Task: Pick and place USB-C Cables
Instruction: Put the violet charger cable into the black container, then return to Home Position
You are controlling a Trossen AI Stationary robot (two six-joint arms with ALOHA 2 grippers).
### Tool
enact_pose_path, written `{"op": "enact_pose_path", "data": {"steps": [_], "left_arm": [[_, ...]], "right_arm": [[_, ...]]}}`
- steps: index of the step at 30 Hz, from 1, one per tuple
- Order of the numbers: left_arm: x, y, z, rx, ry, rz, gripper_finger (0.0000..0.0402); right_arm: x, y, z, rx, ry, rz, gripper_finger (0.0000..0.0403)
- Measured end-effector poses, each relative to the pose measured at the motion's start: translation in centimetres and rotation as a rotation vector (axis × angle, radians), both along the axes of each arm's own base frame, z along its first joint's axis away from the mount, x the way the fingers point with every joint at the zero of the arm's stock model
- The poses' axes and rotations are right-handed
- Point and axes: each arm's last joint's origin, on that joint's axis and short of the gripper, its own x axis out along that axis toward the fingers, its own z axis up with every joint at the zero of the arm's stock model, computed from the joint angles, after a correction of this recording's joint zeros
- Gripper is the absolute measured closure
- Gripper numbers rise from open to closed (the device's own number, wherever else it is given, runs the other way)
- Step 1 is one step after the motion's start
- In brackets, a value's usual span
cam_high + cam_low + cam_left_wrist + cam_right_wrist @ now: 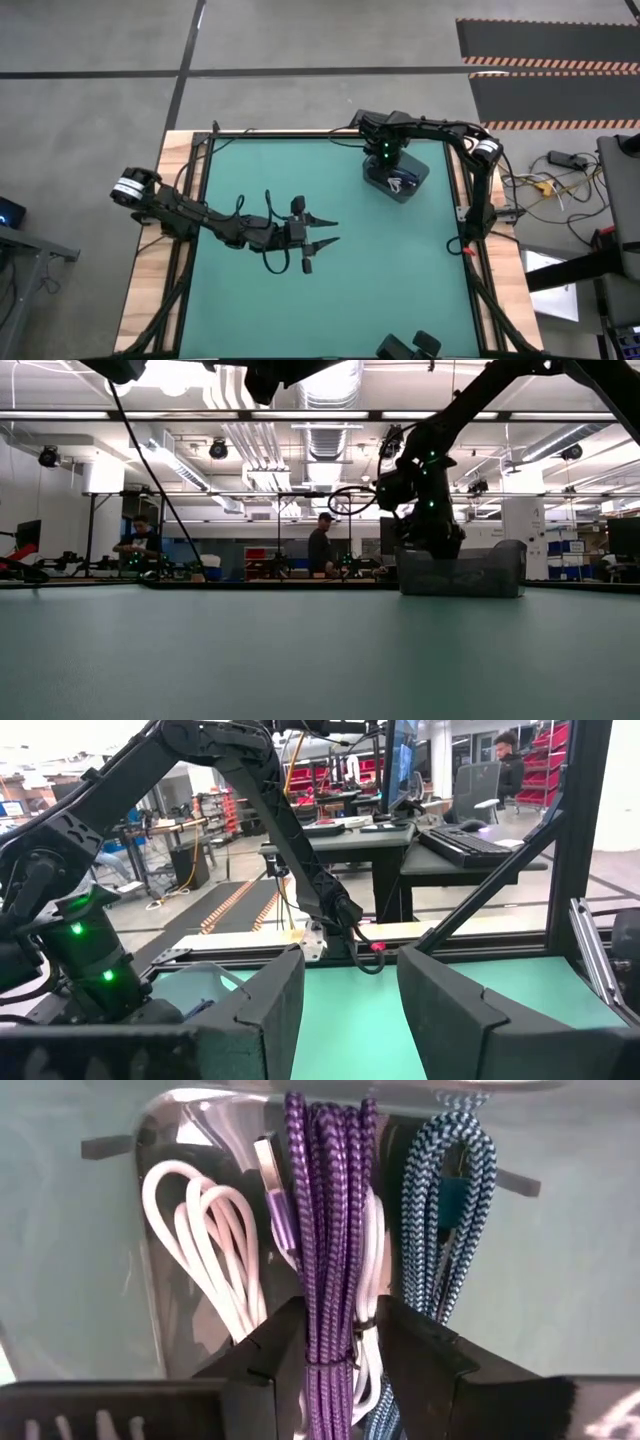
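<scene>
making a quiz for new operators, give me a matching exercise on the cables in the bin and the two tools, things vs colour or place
Things:
1. braided cable between the right tool fingers
2. looped cable
3. chevron-pattern cable
4. left tool

Colour or place:
A. white
B. over mid-table, away from the grey bin
C. purple
D. blue and white

Pairs: 1-C, 2-A, 3-D, 4-B

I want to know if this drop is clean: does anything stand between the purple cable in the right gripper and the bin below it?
Nothing visible blocks it. The right gripper has the purple cable between its fingers directly over the grey bin, where white cables and a blue and white cable already lie.
</scene>
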Motion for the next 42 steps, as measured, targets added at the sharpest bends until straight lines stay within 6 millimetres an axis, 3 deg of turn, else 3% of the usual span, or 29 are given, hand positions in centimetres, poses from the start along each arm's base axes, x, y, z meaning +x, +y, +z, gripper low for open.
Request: {"op": "enact_pose_path", "data": {"steps": [8, 13, 24, 33, 42], "left_arm": [[-0.5, 0.2, -0.2, -0.001, 0.002, 0.0, 0.0255], [-2.3, 0.8, -0.2, 0.012, 0.042, 0.024, 0.0255], [-9.3, 3.0, -2.6, -0.007, 0.107, 0.058, 0.0255], [-13.9, 4.5, -4.5, -0.1, 0.056, 0.082, 0.0256], [-17.1, 5.7, -6.2, -0.108, 0.014, 0.123, 0.0256]], "right_arm": [[-0.7, 0.6, 1.5, 0.006, 0.019, -0.017, 0.0292], [-1.1, 1.5, 3.5, -0.018, -0.008, -0.05, 0.03], [-0.8, 8.3, 7.5, -0.167, -0.271, 0.106, 0.0322], [-2.6, 14.0, 7.6, -0.268, -0.529, 0.263, 0.0339], [-6.0, 16.0, 6.9, -0.321, -0.712, 0.381, 0.0354]]}}
